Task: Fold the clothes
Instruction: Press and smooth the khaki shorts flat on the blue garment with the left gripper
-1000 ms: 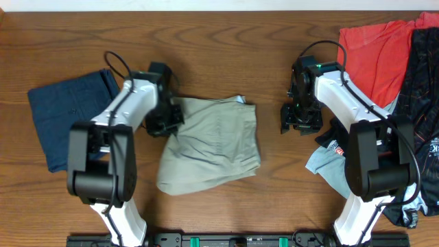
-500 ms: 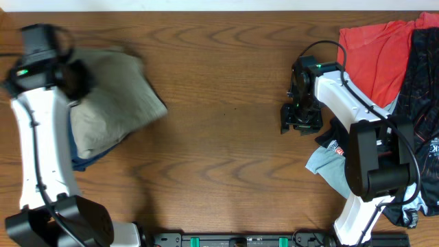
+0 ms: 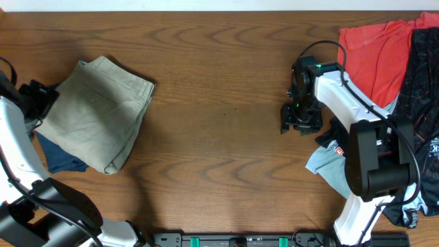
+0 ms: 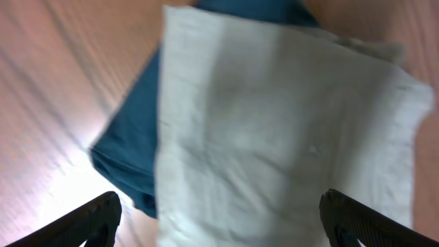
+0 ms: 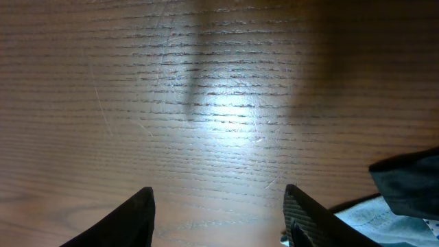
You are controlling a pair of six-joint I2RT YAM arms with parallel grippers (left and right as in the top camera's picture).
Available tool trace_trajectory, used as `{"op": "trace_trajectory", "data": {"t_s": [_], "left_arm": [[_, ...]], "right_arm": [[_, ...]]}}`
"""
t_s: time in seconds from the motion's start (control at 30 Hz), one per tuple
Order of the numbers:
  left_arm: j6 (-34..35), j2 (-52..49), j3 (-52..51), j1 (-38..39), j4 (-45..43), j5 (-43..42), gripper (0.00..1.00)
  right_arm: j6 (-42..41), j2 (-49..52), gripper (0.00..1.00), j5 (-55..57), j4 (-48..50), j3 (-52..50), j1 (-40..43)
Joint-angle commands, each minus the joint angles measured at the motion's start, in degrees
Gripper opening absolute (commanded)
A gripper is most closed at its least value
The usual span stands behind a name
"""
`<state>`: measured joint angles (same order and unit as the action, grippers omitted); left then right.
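Note:
A folded khaki garment (image 3: 96,113) lies at the table's left, on top of a folded dark blue garment (image 3: 58,159) whose edge sticks out beneath it. My left gripper (image 3: 42,101) hovers at the khaki piece's left edge. In the left wrist view the left gripper (image 4: 223,223) stands open above the khaki garment (image 4: 274,123) and the blue garment (image 4: 130,147), with nothing between its fingers. My right gripper (image 3: 300,118) is open over bare wood right of centre. The right wrist view shows the right gripper (image 5: 219,216) holding nothing.
A heap of unfolded clothes fills the right side: a red garment (image 3: 377,55), a black patterned one (image 3: 422,82) and a light blue one (image 3: 336,165), whose corner (image 5: 405,213) shows beside the right finger. Brown wooden table (image 3: 219,103).
My left arm swung the khaki garment from the table's middle to the far left, set it on the blue garment and opened. The right arm has not moved.

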<state>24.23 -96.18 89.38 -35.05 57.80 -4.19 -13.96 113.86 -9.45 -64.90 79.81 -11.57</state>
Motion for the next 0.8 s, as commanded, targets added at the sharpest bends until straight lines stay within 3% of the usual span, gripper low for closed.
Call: {"op": "trace_trajectory", "data": {"t_s": [0.0,0.1,0.33,0.57,0.77], "left_arm": [[-0.68,-0.07,-0.02,2.49,1.81,-6.19,0.94],[-2.51,-0.07,-0.24,5.97,5.11,-7.39,0.93],[-8.59,-0.07,-6.82,16.46,7.37,-7.32,0.82],[-8.79,-0.07,-19.06,22.67,1.2,-7.19,0.78],[-8.76,-0.07,-25.49,22.69,-8.87,-5.11,0.73]], "right_arm": [[0.76,-0.07,0.59,-0.42,-0.04,0.74,-0.17],[0.76,-0.07,0.59,-0.42,-0.04,0.74,-0.15],[0.76,-0.07,0.59,-0.02,-0.09,0.74,-0.22],[0.79,-0.07,0.58,-0.02,-0.2,0.74,-0.22],[0.98,-0.07,0.59,-0.02,-0.42,0.74,-0.22]]}}
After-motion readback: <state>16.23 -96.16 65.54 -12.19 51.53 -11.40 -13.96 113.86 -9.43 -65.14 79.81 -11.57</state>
